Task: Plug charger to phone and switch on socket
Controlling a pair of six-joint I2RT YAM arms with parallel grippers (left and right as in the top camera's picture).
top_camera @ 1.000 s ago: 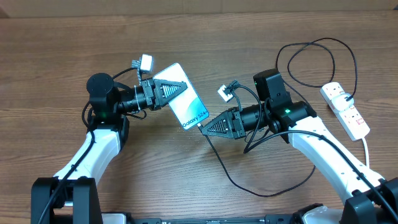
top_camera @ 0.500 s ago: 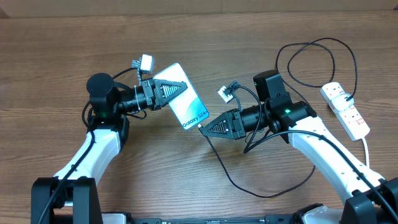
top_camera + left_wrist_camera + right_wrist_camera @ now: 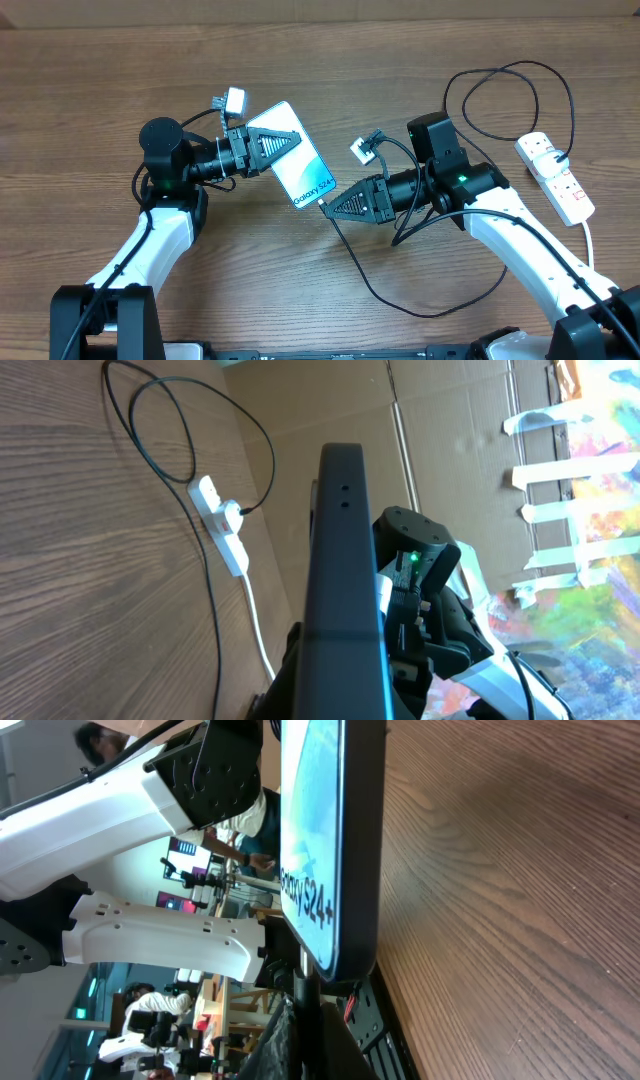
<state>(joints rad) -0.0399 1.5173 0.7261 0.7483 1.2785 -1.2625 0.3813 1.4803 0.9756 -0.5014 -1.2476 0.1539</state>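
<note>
The left arm reaches toward 3 o'clock, the left gripper (image 3: pixel 272 146) clamped on the upper end of the phone (image 3: pixel 303 168). The phone is held in the air just left of the table's (image 3: pixel 100 80) centre, screen facing up. The right arm reaches toward 9 o'clock with a level wrist. The right gripper (image 3: pixel 332 207) meets the phone's lower edge and seems closed on the plug of the charger (image 3: pixel 420 313); whether the plug is seated is hidden. The cable trails to the socket (image 3: pixel 556 176) at the table's 3 o'clock.
</note>
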